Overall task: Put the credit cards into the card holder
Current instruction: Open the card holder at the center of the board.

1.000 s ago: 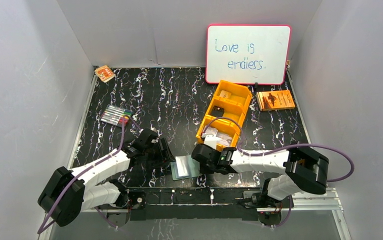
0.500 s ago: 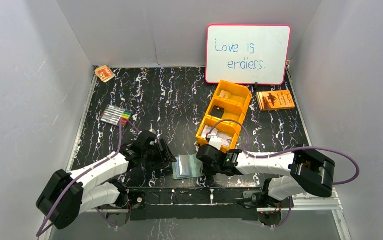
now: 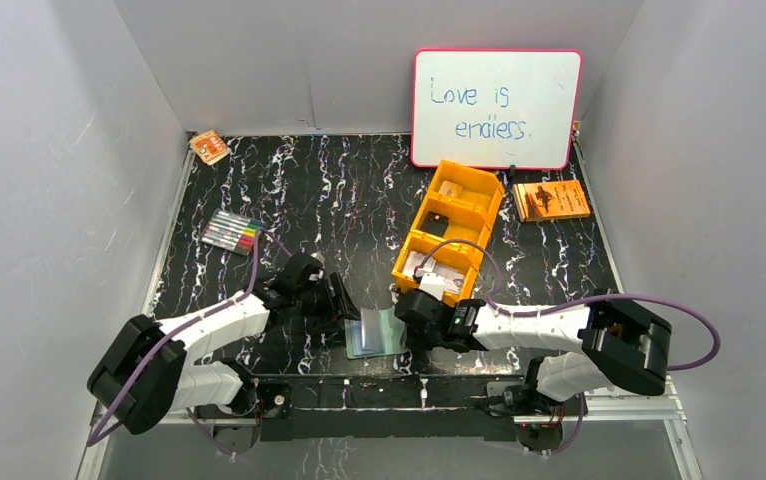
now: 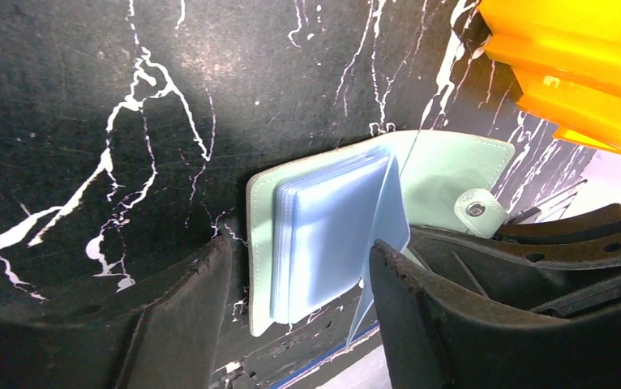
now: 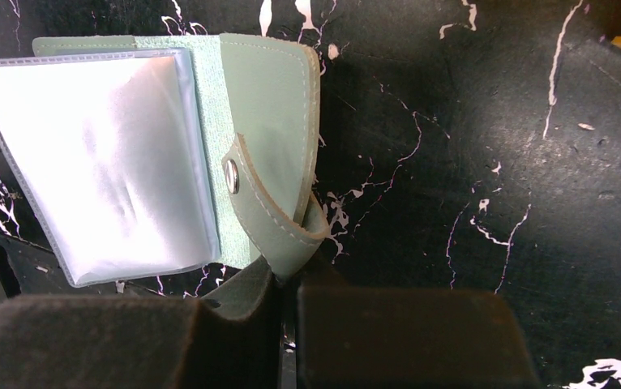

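Note:
The sage-green card holder lies open near the table's front edge. Its grey-blue pocket leaves face up, and one leaf stands on edge beside my left gripper's right finger. My left gripper is open, a finger on each side of the leaf stack, at the holder's left side. My right gripper is shut on the card holder's snap strap at its right side. Pale cards lie in the near compartment of the orange tray.
The orange compartment tray stands just behind the right gripper and shows in the left wrist view. A whiteboard leans on the back wall. An orange booklet, a pen pack and an orange packet lie farther off.
My left gripper has moved right, up to the card holder's left edge. The right gripper has shifted slightly and still holds the strap.

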`<act>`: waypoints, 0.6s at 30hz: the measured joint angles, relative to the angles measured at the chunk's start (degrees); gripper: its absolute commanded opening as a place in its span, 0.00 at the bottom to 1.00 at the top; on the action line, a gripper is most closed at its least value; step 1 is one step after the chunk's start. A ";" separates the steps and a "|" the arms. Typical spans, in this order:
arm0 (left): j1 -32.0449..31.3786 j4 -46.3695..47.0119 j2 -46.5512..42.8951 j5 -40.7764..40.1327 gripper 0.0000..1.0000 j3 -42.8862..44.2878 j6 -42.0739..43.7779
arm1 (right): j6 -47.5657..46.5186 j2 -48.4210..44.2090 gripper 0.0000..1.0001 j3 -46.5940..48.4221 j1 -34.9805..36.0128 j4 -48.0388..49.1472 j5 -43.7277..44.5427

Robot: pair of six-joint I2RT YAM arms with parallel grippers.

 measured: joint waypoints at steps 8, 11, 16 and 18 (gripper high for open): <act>-0.57 -0.37 -0.55 1.11 0.60 2.43 0.70 | -0.09 0.24 0.01 0.00 -0.02 0.33 -0.17; -1.70 -0.20 1.40 1.92 0.60 4.92 1.49 | -0.15 0.68 0.01 0.04 -0.02 1.07 -0.61; -5.22 1.55 7.74 3.21 0.56 8.24 2.75 | -0.17 1.05 0.01 0.09 -0.02 1.92 -1.09; -6.99 2.19 10.82 3.63 0.53 8.92 2.95 | -0.22 1.14 0.02 0.09 -0.02 2.16 -1.25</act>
